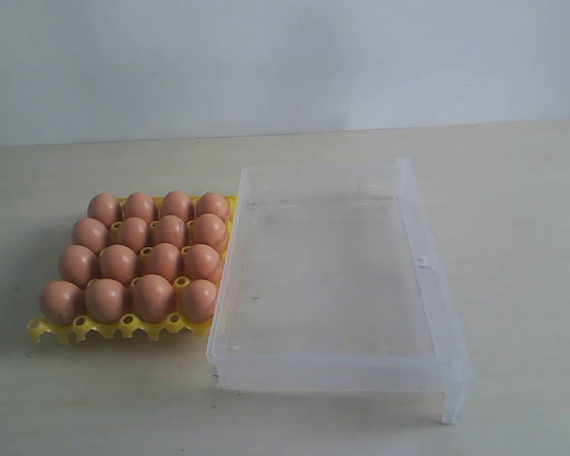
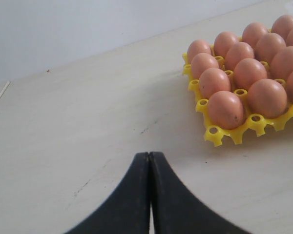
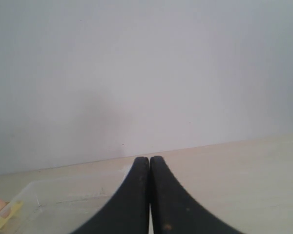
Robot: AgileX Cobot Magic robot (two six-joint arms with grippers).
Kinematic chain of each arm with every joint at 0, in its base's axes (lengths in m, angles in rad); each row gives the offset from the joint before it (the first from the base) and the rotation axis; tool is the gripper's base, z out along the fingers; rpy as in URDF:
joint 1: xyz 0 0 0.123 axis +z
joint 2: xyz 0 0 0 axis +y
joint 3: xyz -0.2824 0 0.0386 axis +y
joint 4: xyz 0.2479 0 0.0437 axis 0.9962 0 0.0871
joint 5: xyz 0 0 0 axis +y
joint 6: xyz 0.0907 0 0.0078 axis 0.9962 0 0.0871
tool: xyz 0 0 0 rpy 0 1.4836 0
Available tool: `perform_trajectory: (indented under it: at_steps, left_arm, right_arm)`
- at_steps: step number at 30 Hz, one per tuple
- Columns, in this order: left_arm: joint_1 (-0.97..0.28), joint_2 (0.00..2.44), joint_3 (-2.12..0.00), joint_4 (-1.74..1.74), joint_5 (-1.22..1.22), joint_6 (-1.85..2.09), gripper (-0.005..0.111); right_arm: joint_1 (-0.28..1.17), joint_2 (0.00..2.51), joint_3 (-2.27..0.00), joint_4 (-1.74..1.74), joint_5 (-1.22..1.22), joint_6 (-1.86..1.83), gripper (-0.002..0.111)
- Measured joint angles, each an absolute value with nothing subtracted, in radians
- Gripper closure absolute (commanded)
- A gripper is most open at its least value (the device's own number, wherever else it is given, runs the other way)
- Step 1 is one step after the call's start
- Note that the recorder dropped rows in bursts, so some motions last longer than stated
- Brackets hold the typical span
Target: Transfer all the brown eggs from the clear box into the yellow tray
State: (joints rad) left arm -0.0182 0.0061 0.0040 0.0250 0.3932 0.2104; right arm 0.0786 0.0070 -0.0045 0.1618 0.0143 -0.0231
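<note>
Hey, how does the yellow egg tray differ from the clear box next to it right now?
The yellow tray is opaque and bright; the clear box is see-through. The yellow tray has brown eggs in every cup; the clear box holds none. The clear box is larger than the yellow tray. Both sit side by side on the table.

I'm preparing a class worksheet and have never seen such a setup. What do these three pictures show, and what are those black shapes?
This is a two-armed robot. One camera stands off the arms and sees the table: a yellow tray filled with sixteen brown eggs, and beside it a clear box with no eggs inside. The other two cameras sit on the wrists. The black shapes are its two grippers: the left gripper and the right gripper are both shut and hold nothing.
</note>
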Motion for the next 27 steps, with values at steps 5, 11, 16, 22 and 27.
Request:
perform_trajectory:
  at_steps: [5,11,16,22,27]
  left_arm:
    - [-0.018,0.006,0.004,0.025,0.393,0.21,0.107]
    - [-0.018,0.006,0.004,0.025,0.393,0.21,0.107]
    - [-0.018,0.006,0.004,0.025,0.393,0.21,0.107]
    - [-0.018,0.006,0.004,0.025,0.393,0.21,0.107]
    - [-0.018,0.006,0.004,0.025,0.393,0.21,0.107]
  right_arm:
    - [0.079,0.007,-0.004,0.162,0.014,-0.023,0.108]
    - [0.075,0.007,-0.004,0.162,0.014,-0.023,0.108]
    - [0.062,0.007,-0.004,0.162,0.014,-0.023,0.108]
    - [0.062,0.007,-0.004,0.162,0.014,-0.023,0.108]
    - [0.062,0.007,-0.004,0.162,0.014,-0.023,0.108]
